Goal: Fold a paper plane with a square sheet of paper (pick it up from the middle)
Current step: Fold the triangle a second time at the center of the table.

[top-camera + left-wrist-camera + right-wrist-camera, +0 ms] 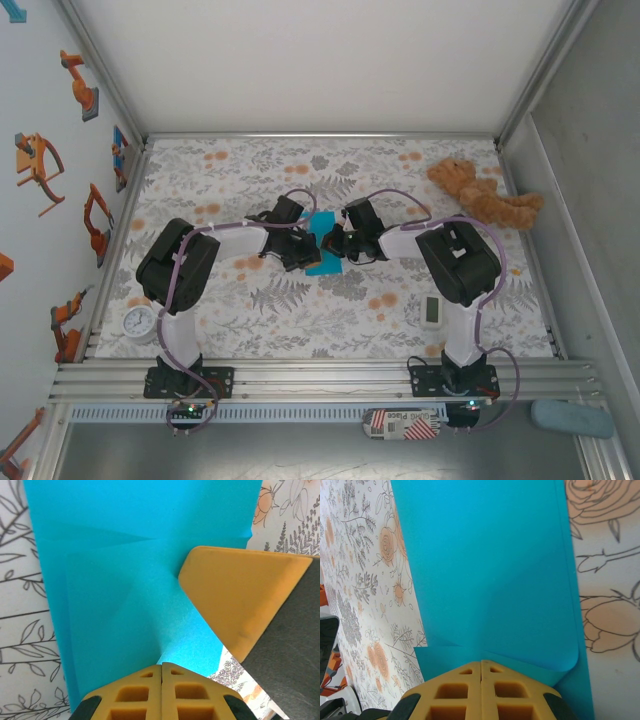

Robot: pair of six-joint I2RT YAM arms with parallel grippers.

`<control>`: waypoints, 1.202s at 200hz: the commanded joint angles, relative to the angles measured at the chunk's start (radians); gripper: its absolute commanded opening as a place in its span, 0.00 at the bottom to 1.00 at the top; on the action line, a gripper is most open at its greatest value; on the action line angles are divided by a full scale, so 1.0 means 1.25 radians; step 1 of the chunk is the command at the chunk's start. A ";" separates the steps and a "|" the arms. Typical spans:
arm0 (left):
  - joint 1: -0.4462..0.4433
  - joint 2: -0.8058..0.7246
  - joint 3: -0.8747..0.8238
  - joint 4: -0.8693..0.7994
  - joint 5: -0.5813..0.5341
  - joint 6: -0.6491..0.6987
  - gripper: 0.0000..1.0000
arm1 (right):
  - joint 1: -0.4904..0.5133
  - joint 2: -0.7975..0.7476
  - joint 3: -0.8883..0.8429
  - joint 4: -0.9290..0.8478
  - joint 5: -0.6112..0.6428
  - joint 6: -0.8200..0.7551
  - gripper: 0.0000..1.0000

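The square sheet of paper [324, 263], bright cyan, lies at the middle of the table, folded into overlapping layers with diagonal creases [115, 580]; it reads as a long folded strip, not a pointed paper plane. My left gripper [306, 250] is at its left side and my right gripper [340, 246] at its right, tips nearly meeting over it. The left gripper [161, 666] is shut, its tips against a raised crease. The right gripper [481, 662] is shut, its tips at the edge of a folded flap [485, 580]. One right finger [240, 595] rests on the paper in the left wrist view.
A brown teddy bear [482, 193] lies at the back right. A small white timer [432, 311] sits near the right arm's base, and a round white clock [139, 322] near the left arm's base. Side walls close in the flowered table [230, 180].
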 commanded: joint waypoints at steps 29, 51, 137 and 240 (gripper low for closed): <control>0.008 0.000 -0.028 -0.013 -0.008 0.018 0.00 | -0.001 0.058 -0.027 -0.125 0.078 0.006 0.00; 0.011 -0.004 -0.034 -0.015 -0.008 0.020 0.00 | -0.001 0.059 -0.027 -0.126 0.080 0.006 0.00; 0.033 -0.026 -0.093 0.013 0.038 0.020 0.00 | -0.003 0.068 -0.024 -0.142 0.085 -0.001 0.00; 0.060 -0.177 -0.255 0.030 0.050 -0.022 0.00 | -0.005 0.061 -0.038 -0.159 0.077 -0.016 0.00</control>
